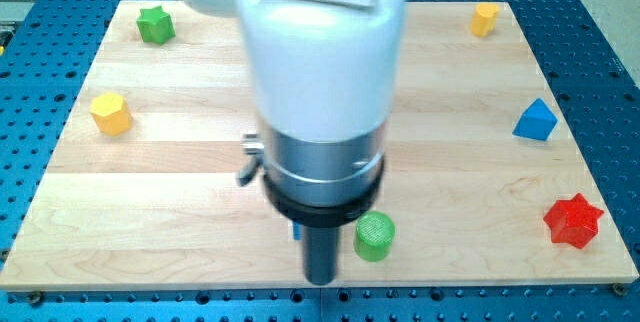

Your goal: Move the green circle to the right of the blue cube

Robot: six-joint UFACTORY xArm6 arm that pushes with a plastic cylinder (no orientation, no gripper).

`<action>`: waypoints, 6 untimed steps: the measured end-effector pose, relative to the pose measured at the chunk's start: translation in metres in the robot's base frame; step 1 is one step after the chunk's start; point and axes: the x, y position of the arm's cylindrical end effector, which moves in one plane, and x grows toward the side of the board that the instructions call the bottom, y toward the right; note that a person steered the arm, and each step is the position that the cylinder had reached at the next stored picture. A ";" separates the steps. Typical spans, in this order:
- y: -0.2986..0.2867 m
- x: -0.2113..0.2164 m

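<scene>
The green circle [375,236] lies near the view's bottom, just right of the middle. My tip [320,280] is at the end of the dark rod, just left of the green circle and a little below it, close to the board's bottom edge. I cannot tell whether the rod touches the circle. A thin blue sliver [296,230] shows at the rod's left side. It appears to be the blue cube, almost wholly hidden behind the arm. The arm's white and grey body [320,92] covers the middle of the board.
A green star [155,24] is at the top left and a yellow block [111,113] at the left. A small yellow block [485,18] is at the top right. A blue block [536,120] is at the right, and a red star [572,220] at the bottom right.
</scene>
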 end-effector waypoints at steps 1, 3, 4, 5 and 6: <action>0.052 0.000; 0.066 -0.003; 0.067 -0.007; 0.074 -0.043; 0.073 -0.065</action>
